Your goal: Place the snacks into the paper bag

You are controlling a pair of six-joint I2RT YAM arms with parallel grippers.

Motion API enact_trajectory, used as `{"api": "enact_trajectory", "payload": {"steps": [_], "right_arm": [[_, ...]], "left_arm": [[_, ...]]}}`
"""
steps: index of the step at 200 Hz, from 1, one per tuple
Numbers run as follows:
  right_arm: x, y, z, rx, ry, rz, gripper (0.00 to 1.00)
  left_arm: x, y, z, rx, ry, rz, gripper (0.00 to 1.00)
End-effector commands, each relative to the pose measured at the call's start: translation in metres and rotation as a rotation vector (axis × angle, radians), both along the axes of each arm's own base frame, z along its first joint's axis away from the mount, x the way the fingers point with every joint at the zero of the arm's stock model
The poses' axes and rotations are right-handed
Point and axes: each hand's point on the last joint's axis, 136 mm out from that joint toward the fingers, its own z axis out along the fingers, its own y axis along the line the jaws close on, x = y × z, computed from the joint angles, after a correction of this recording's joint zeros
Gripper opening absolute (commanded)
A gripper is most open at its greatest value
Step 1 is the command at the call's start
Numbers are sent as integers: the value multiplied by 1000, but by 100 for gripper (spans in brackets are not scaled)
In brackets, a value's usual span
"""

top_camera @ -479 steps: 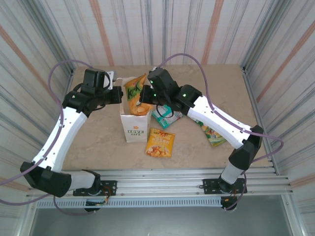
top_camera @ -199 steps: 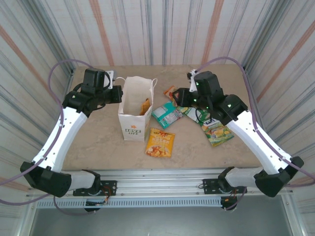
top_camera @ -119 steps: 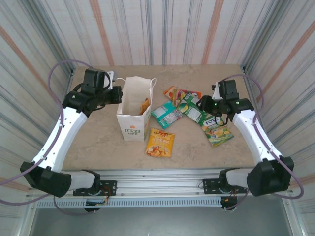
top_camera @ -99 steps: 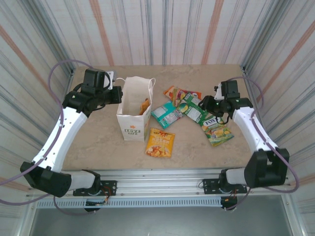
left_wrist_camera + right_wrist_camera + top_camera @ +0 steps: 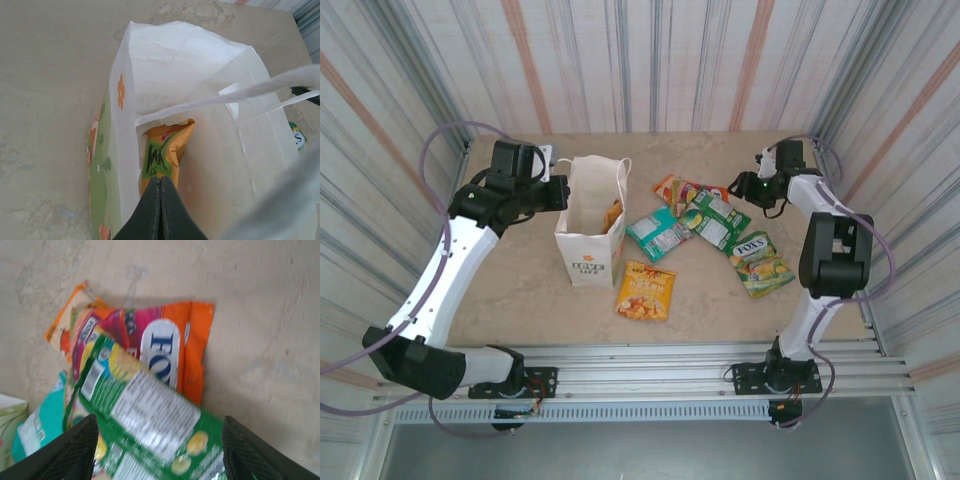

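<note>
We see the paper bag (image 5: 588,235) upright on the worktop (image 5: 520,290), with one orange-green packet (image 5: 165,155) inside. The other snacks (image 5: 647,290) lie loose to its right. Our left hand (image 5: 160,185) is pressed together over the bag's mouth. Our right hand (image 5: 160,455) is spread apart above them.

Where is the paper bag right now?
In the top view the bag stands left of centre, the left hand at its left rim and the snacks to its right.

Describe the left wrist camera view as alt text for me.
Looking down into an open white paper bag on a beige table, an orange-and-green snack packet standing inside; the left gripper has its jaws shut above the bag's mouth.
</note>
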Motion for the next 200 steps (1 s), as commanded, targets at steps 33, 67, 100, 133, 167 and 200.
{"api": "enact_trajectory", "payload": {"steps": [33,67,100,133,167,200], "right_arm": [[8,5,-39,19,82,82,70],[-25,22,-42,103,209,160,69],[-59,35,-31,163,273,188,69],[-96,54,-17,137,342,279,68],[-87,30,-12,-91,279,239,69],[-61,16,-18,-201,221,230,69]], "left_arm": [[1,5,1,4,-10,12,0],[1,5,-1,5,-3,17,0],[2,1,-3,-7,6,1,0],[2,0,1,-8,-2,-6,0],[1,1,3,-4,-7,-9,0],[0,2,2,-1,-8,-8,0]]}}
